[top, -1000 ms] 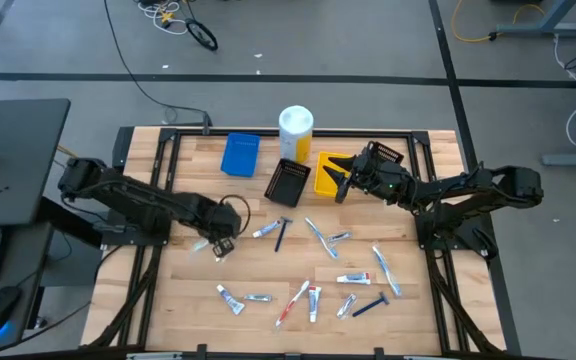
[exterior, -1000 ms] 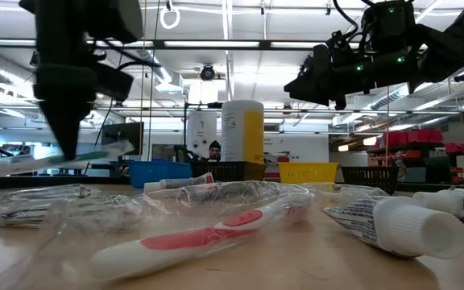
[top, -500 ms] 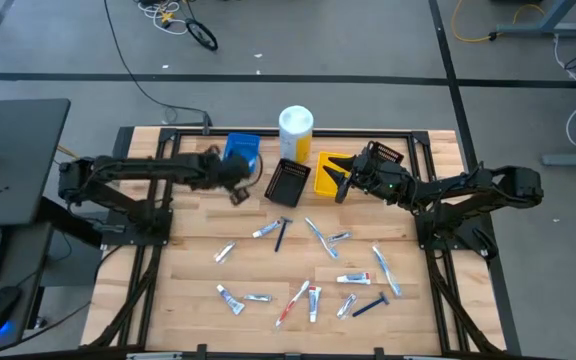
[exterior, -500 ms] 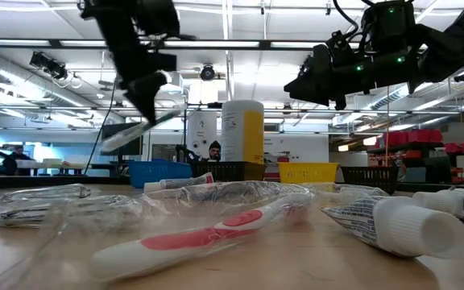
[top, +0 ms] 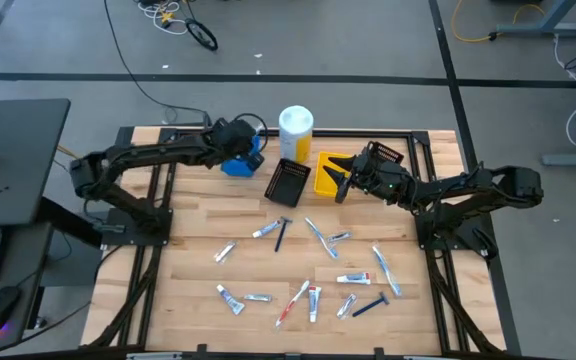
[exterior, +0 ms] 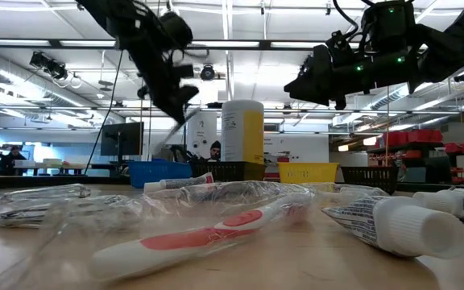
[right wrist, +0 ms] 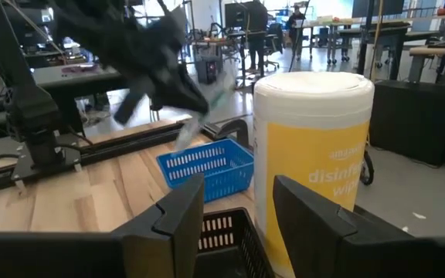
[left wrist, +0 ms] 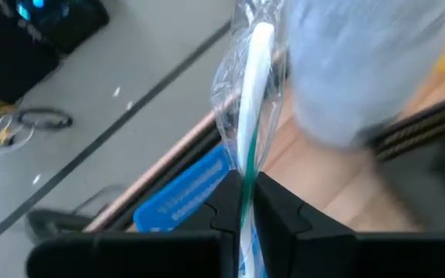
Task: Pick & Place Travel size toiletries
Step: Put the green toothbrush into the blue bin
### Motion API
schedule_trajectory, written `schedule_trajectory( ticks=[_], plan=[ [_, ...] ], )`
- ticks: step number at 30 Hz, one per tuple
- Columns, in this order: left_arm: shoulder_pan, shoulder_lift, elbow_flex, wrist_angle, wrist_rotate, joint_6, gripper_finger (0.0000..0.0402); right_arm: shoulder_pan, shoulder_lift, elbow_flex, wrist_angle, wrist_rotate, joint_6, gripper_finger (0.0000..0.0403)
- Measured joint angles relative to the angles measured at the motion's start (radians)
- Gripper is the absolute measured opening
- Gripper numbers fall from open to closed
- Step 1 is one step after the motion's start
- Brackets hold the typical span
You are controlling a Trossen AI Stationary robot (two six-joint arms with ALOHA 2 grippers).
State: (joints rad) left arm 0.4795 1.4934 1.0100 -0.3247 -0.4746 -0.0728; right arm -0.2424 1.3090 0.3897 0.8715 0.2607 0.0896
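My left gripper (top: 240, 143) hovers over the blue bin (top: 238, 160) at the table's far side, shut on a white toothbrush with a green stripe in a clear wrapper (left wrist: 255, 85). The right wrist view shows the toothbrush (right wrist: 195, 123) slanting down above the blue bin (right wrist: 207, 166). My right gripper (top: 340, 185) is open and hangs in the air by the yellow bin (top: 328, 172) and the black bin (top: 288, 182). Several tubes, toothbrushes and razors lie flat on the wood, among them a tube (top: 266, 231), a red toothbrush (top: 293, 303) and a razor (top: 370, 305). My left gripper pinches the wrapped toothbrush between its two fingers (left wrist: 276, 212), on the green-striped shaft (left wrist: 246, 181). The toothbrush runs out lengthwise past the fingertips. It is lifted clear of the table and slants down over the blue bin.
A tall white-and-yellow cylinder (top: 296, 130) stands between the blue bin and the yellow bin. A second black bin (top: 388, 155) sits behind my right gripper. Bare wood lies at the table's left half (top: 183, 260). People show in the room beyond.
My left gripper has risen from the table's left middle and swung toward the far edge, ending above the blue bin. It has stayed shut on the wrapped toothbrush, which went with it, lifted clear of the wood.
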Motion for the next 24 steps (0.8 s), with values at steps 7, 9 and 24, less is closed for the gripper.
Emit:
schedule_trajectory(
  ticks=[7, 9, 24],
  plan=[
    [0.051, 0.121, 0.0, -0.002, 0.053, -0.038, 0.0038, 0.0, 0.0, 0.0, -0.008, 0.0, 0.0, 0.0166],
    [0.066, 0.15, 0.0, 0.002, 0.074, -0.056, 0.0042, 0.0, 0.0, 0.0, -0.008, -0.001, 0.0, 0.0166],
    [0.134, 0.212, 0.0, 0.003, 0.07, -0.071, 0.0093, 0.0, 0.0, 0.0, -0.015, -0.002, 0.01, 0.0166]
  ],
)
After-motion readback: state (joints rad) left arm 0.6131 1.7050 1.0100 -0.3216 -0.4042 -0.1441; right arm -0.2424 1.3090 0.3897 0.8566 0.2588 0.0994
